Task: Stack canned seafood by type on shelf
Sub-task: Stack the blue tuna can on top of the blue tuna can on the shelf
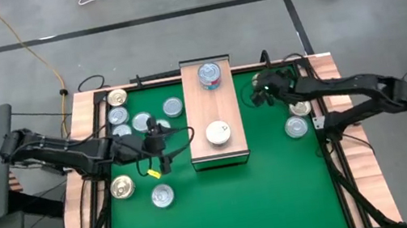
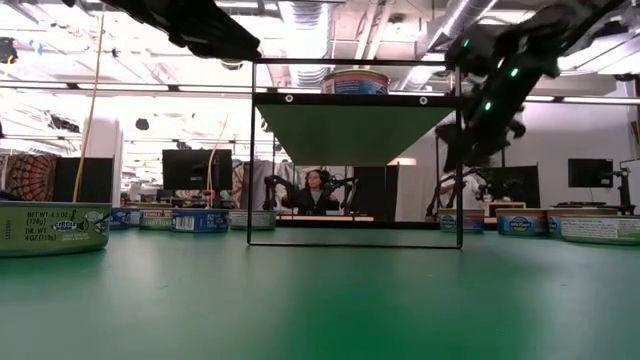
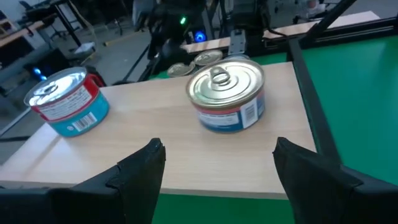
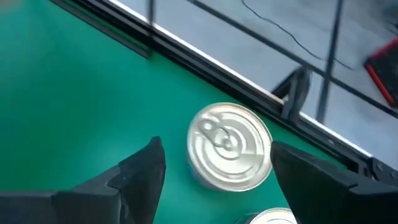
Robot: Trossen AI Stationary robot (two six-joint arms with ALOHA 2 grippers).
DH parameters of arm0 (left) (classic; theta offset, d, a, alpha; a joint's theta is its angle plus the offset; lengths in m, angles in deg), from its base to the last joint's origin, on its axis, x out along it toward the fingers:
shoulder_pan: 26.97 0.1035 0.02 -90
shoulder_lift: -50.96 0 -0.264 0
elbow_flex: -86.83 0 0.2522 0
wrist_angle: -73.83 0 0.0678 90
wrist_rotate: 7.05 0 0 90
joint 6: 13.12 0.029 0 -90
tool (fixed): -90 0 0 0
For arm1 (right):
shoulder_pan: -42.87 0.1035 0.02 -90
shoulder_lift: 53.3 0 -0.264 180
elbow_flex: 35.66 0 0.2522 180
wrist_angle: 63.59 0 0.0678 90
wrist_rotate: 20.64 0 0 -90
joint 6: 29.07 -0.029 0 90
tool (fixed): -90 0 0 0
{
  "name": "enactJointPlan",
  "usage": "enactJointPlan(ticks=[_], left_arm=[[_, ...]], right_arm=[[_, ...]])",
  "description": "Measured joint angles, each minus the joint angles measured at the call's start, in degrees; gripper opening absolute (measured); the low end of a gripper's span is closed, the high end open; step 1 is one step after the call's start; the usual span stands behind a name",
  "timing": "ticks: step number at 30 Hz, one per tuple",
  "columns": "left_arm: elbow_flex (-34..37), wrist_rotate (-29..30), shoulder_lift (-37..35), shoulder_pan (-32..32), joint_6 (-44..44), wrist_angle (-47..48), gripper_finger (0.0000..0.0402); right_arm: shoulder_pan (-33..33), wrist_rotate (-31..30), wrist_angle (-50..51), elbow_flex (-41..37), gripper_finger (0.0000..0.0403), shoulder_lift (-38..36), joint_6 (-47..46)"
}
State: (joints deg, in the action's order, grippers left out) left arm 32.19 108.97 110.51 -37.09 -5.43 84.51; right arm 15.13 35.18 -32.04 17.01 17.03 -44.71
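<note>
Two tins sit on the shelf. My right hand, wide and empty, hovers over a silver-topped tin by the worktop's far right edge: rigid, slick, light, so grip across the rim. Left hand wide beside the shelf.

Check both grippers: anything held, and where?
Nothing held. The left gripper is open, facing a can on the shelf; the right gripper is open above a can.
</note>
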Motion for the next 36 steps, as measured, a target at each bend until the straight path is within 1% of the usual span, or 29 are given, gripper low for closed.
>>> enactJointPlan(ticks=[5, 9, 12, 14, 17, 20, 22, 25, 27, 32, 36], left_arm=[[0.00, 1.49, 0.00, -1.30, 0.22, 0.75, 0.0288], [0.00, 1.54, 0.00, -1.30, 0.50, 0.97, 0.0288], [0.00, 1.61, 0.00, -1.30, 0.63, 1.03, 0.0288], [0.00, 1.72, 0.00, -1.30, 0.68, 1.03, 0.0288], [0.00, 2.42, 0.00, -1.30, 0.68, 0.99, 0.0288], [0.00, 3.21, 0.00, -1.30, 0.70, 0.71, 0.0288], [0.00, 3.26, 0.02, -1.30, 0.70, 0.22, 0.0288], [-0.04, 3.22, -0.06, -1.49, 0.59, -0.80, 0.0288], [-0.04, 3.22, -0.42, -1.88, 0.43, -0.79, 0.0288], [-0.07, 3.11, -1.34, -2.70, -0.35, -1.13, 0.0288], [-0.09, 2.33, -1.97, -2.72, -2.13, -0.85, 0.0288]], right_arm=[[-5.65, 0.15, -2.84, 0.00, 0.0315, 6.98, 0.02], [-8.42, 0.17, -2.76, 0.00, 0.0315, 11.55, 0.48], [-8.25, 1.52, -1.08, 0.24, 0.0315, 13.54, 0.37], [-6.95, 2.58, 0.71, 0.33, 0.0315, 13.98, -0.07], [-3.22, 3.88, 5.23, 0.26, 0.0315, 13.08, -2.21], [1.65, 8.80, 11.06, -0.22, 0.0315, 11.16, -5.52], [5.49, 9.93, 14.38, -0.22, 0.0315, 9.50, -8.39], [11.03, 14.29, 19.42, 0.08, 0.0315, 7.42, -15.22], [15.92, 16.99, 23.49, -0.21, 0.0315, 6.79, -20.28], [28.13, 17.00, 27.15, -0.07, 0.0315, 3.54, -30.62], [33.29, 16.32, 27.21, 1.11, 0.0315, -0.53, -34.16]])
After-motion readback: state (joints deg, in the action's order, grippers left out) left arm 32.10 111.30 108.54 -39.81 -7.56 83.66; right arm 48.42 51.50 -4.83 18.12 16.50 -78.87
